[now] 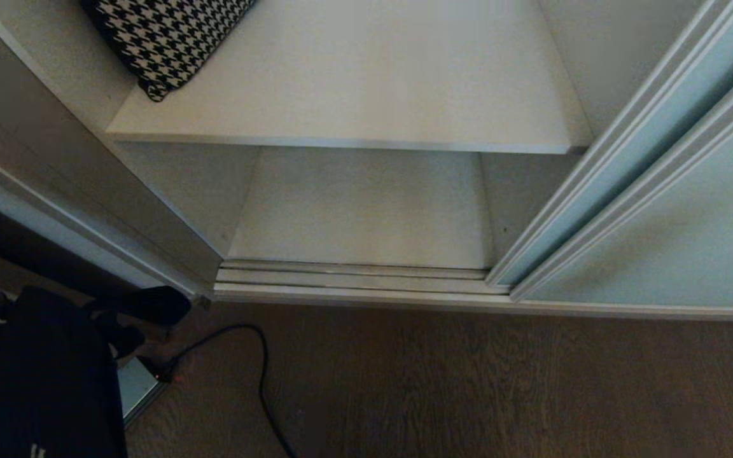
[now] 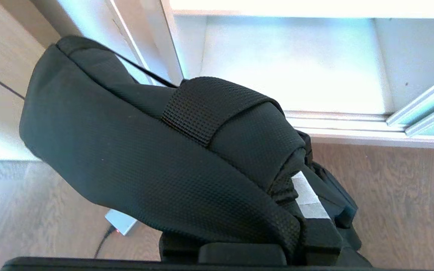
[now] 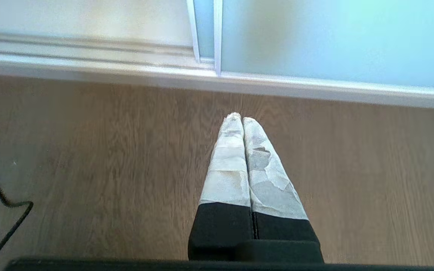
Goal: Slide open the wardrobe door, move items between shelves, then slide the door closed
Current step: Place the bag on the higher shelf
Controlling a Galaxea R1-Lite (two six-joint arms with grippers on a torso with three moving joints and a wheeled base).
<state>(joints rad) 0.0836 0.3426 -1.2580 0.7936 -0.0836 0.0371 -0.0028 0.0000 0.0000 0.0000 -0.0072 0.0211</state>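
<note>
The sliding wardrobe door (image 1: 691, 210) of pale blue-green glass stands slid to the right, leaving the wardrobe open. Inside are a white upper shelf (image 1: 366, 83) and a bare white bottom shelf (image 1: 360, 210). My left gripper (image 2: 285, 195) is shut on a soft black fabric bag (image 2: 134, 150), one taped finger (image 2: 309, 197) showing beside a fold of cloth. The bag (image 1: 35, 375) hangs over the floor at the lower left, in front of the opening and outside it. My right gripper (image 3: 238, 118) is shut and empty, low over the wood floor near the door (image 3: 333, 41).
A black-and-white houndstooth cushion (image 1: 169, 38) lies on the upper shelf's left end. A black cable (image 1: 258, 375) runs across the floor to a small silver box (image 1: 137, 381) with a red light. The door track (image 1: 354, 277) runs along the wardrobe's front.
</note>
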